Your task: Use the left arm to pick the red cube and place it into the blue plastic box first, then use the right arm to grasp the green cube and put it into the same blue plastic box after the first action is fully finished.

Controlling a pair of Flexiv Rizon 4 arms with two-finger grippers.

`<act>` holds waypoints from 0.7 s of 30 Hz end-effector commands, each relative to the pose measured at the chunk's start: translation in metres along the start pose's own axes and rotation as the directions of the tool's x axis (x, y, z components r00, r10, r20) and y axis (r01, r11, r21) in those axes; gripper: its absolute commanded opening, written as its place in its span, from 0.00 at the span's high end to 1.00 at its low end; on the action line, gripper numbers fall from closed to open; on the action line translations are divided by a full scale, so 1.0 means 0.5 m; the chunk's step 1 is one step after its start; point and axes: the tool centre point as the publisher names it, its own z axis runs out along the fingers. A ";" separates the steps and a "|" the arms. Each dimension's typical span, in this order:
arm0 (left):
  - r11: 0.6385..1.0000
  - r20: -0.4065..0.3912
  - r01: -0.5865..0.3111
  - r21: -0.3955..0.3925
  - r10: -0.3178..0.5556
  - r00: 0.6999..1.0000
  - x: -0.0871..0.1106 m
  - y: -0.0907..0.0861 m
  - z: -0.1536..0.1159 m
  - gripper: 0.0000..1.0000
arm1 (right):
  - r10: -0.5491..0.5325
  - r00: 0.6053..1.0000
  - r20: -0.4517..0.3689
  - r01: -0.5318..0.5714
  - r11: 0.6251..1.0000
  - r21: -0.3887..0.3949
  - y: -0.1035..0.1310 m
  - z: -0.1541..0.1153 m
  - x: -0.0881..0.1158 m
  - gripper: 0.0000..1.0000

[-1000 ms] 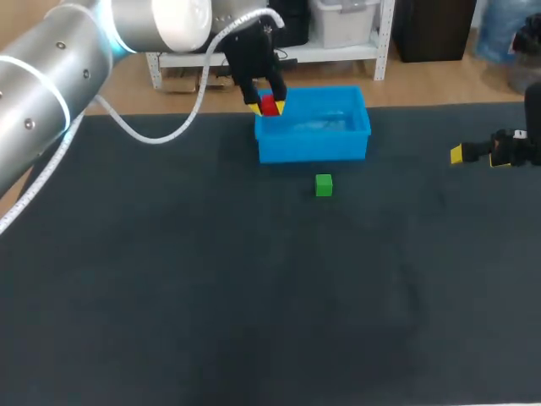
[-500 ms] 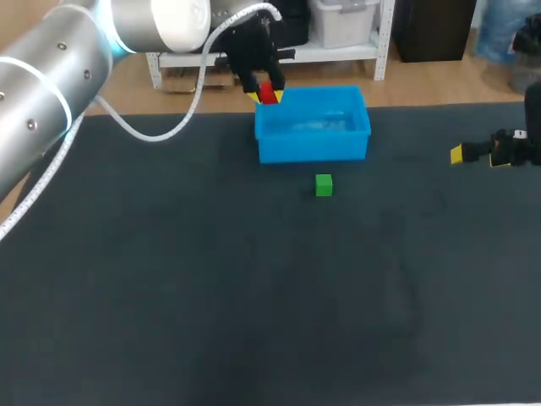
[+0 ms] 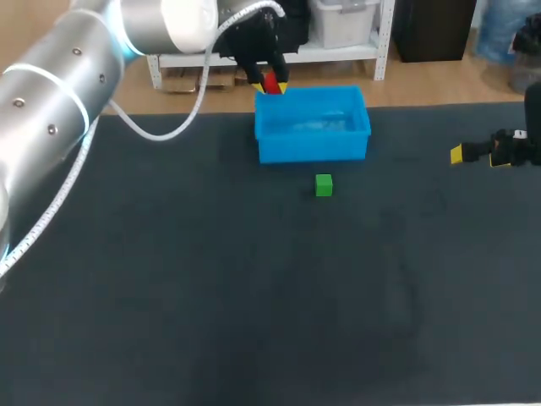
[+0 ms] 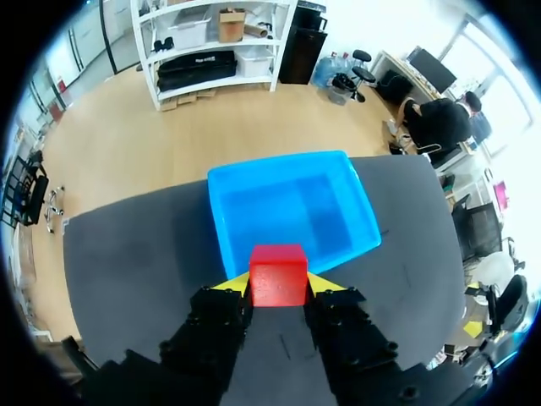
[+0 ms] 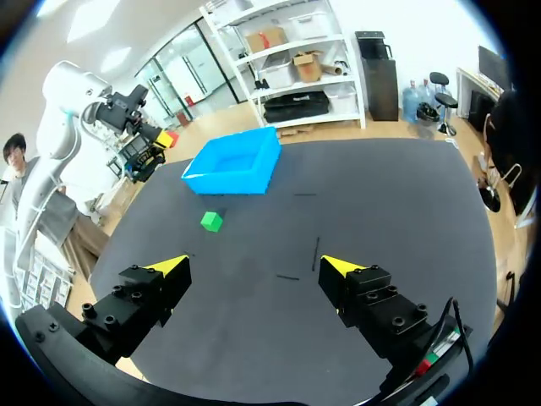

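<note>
So the black table (image 3: pixel 211 296) takes up pretty much the whole head view. The big silver left arm (image 3: pixel 59 93) comes in from the left corner and stretches all the way to the far side of the table. The blue plastic box (image 3: pixel 313 148) sits back there near the far edge, a bit right of the middle, open side up, and I can't see anything lying inside it.

The right arm (image 3: pixel 520 148) only pokes in at the right edge, well away from the box. The right gripper (image 5: pixel 254 266) has its yellow-tipped fingers spread wide with nothing between them, just bare table underneath.

The left gripper (image 3: pixel 270 85) hangs up in the air over the box's far left corner. From the left wrist view the left gripper (image 4: pixel 278 283) has both fingers pressed against the sides of the red cube (image 4: pixel 277 275), so it's clamped on it properly. The cube looks to be right over the rim of the box (image 4: pixel 218 220) on the gripper's side, not down in it. In the head view the red cube (image 3: pixel 270 81) shows between the yellow tips, above the box's edge.

The green cube (image 3: pixel 324 185) sits on the table just in front of the box, near it but not touching, and nothing is touching it. The right wrist view also shows the green cube (image 5: pixel 211 222) just beside the box (image 5: pixel 224 181).
</note>
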 end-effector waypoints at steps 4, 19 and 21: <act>1.000 -0.059 -0.019 0.000 0.019 0.998 -0.072 -0.006 0.023 1.00 | 0.000 1.000 -0.001 0.000 1.000 0.002 0.001 -0.001 0.000 0.00; 0.997 -0.064 -0.076 0.001 0.076 0.995 -0.123 -0.030 0.044 1.00 | 0.000 1.000 -0.001 0.000 1.000 0.002 0.001 -0.001 0.000 0.00; 0.997 -0.063 -0.081 0.001 0.081 0.995 -0.127 -0.031 0.046 1.00 | 0.000 1.000 -0.001 0.000 1.000 0.002 0.001 -0.001 0.000 0.00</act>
